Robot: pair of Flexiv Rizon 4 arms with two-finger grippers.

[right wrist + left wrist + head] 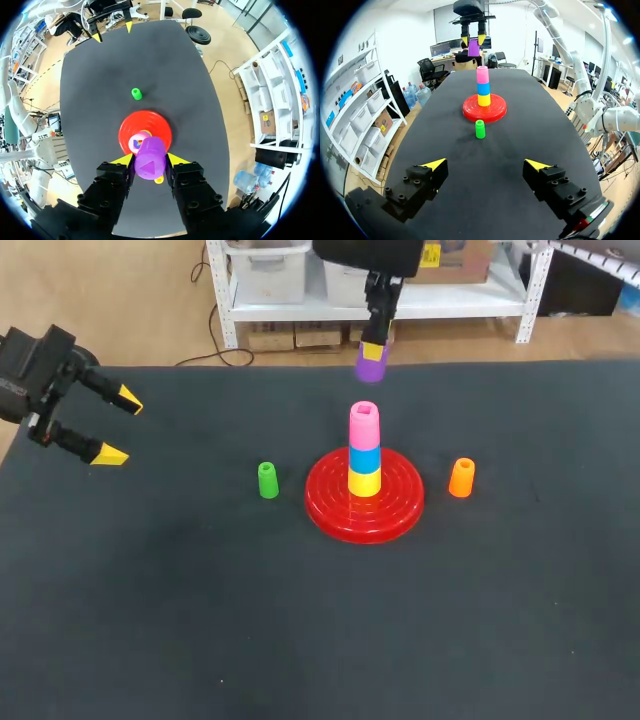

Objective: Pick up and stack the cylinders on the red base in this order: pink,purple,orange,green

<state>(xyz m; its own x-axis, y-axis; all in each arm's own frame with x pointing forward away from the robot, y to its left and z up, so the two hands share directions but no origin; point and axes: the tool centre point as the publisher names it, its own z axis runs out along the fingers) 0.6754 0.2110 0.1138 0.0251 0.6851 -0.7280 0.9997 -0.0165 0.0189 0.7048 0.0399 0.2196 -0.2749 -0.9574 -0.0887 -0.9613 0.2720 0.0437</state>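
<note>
Evidently my right tool (pixel 372 343) was clamped across the sides of the purple cylinder (pixel 369 366), which I judged light, stiff and smooth, held in the air near the pink cylinder (pixel 364 426) stacked over the red base (pixel 405 510), while my left tool (pixel 120 427) gaped apart, empty.

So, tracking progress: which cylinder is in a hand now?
The purple cylinder, clamped in the right hand; the green cylinder and orange cylinder stand loose on the table.

On the black table (pixel 150 620) stand a red base (pixel 330 502), a green cylinder (pixel 268 480) and an orange cylinder (pixel 461 477).
</note>
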